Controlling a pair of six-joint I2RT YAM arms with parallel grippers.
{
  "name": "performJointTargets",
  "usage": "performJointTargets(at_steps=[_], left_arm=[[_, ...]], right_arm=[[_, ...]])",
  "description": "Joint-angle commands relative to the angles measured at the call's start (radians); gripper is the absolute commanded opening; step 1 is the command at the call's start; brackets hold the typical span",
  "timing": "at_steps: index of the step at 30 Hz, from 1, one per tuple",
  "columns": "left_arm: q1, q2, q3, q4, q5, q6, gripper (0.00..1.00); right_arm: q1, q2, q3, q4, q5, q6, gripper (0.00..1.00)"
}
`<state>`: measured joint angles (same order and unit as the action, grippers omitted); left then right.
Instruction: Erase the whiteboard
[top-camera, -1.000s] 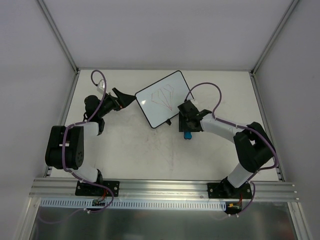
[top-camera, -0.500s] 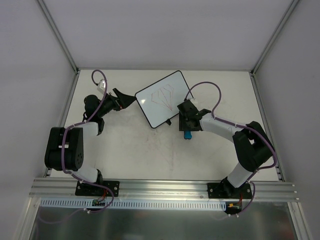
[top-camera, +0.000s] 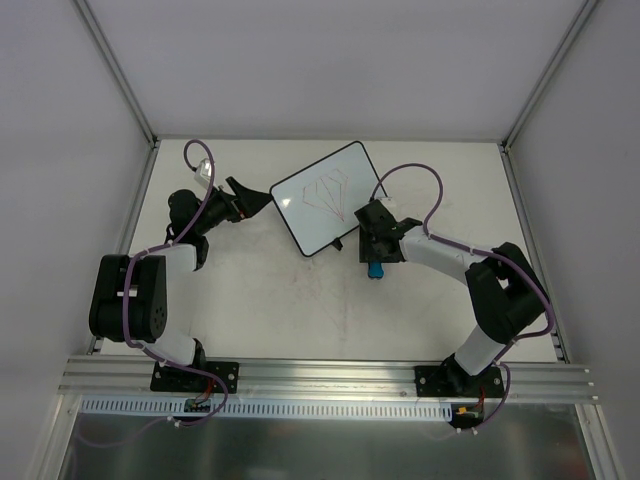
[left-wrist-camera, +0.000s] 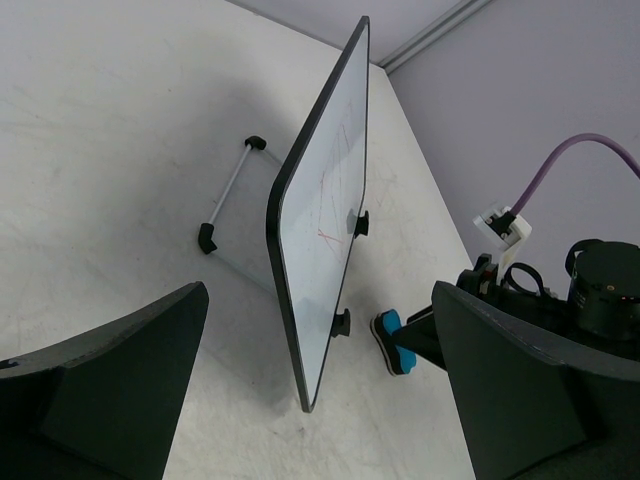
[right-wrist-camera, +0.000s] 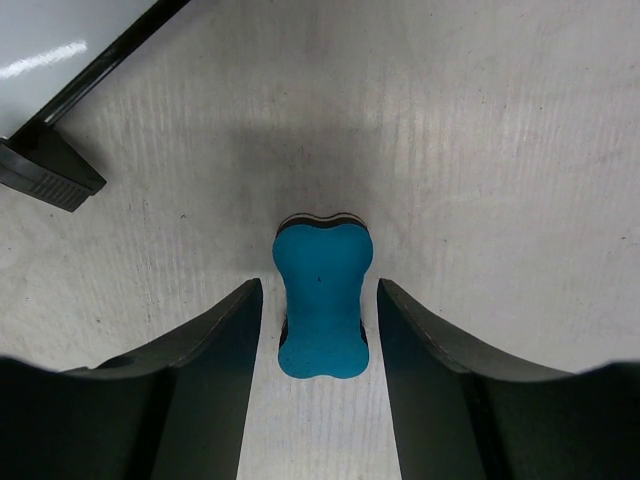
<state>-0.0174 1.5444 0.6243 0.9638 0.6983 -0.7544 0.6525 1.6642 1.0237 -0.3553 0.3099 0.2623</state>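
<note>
The white table (top-camera: 250, 300) fills the floor of a pale-walled enclosure, with an aluminium rail (top-camera: 330, 377) along its near edge where both arms are bolted. The left arm (top-camera: 135, 295) reaches up the left side and bends toward the middle. The right arm (top-camera: 500, 290) folds in from the right, and a purple cable (top-camera: 415, 175) loops above its wrist.

The whiteboard (top-camera: 325, 200) sits at the far middle of the table, turned at an angle, with one corner toward the back wall. It lies between the two grippers. It is propped up, not flat.

The left gripper (top-camera: 250, 192) points at the board's left edge, near it but not touching. Its fingers (left-wrist-camera: 120, 370) are spread wide and hold nothing, and in the left wrist view the board's thin black frame shows in the gap between them.

The right gripper (right-wrist-camera: 320, 290) hangs just off the board's near right side, pointing down at the table. Its fingers (right-wrist-camera: 215, 360) are partly open and straddle the blue bone-shaped eraser (right-wrist-camera: 320, 320), which rests on the table. A sliver of tabletop shows on each side of it, so it is not clamped.

Two small black feet (left-wrist-camera: 341, 322) stick out from the board's edge nearest the eraser. A faint red diamond-like line drawing (top-camera: 328, 192) marks the board's face
</note>
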Motion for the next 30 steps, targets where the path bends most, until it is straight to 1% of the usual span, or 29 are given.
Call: performJointTargets(at_steps=[1,14,15,18,24,28,30], left_arm=[[0.011,-0.038,0.02,0.038,0.015,0.035,0.97],[0.011,-0.03,0.017,0.046,0.017,0.035,0.97],[0.011,-0.03,0.017,0.046,0.017,0.035,0.97],[0.011,-0.03,0.017,0.046,0.017,0.035,0.97],[0.011,-0.023,0.014,0.053,0.023,0.03,0.97],[0.011,-0.004,0.017,0.072,0.035,0.018,0.97],[0.011,0.011,0.017,0.092,0.038,0.006,0.97]], right_arm=[[0.004,0.009,0.003,-0.01,0.023,0.022,0.53],[0.004,0.026,-0.024,0.004,0.011,0.026,0.52],[0.004,0.026,-0.024,0.004,0.011,0.025,0.51],[0.004,0.029,-0.022,0.009,0.006,0.028,0.37],[0.002,0.045,-0.02,0.015,-0.012,0.029,0.36],[0.004,0.039,-0.028,0.019,-0.022,0.031,0.31],[0.004,0.02,-0.033,0.021,-0.022,0.031,0.25]])
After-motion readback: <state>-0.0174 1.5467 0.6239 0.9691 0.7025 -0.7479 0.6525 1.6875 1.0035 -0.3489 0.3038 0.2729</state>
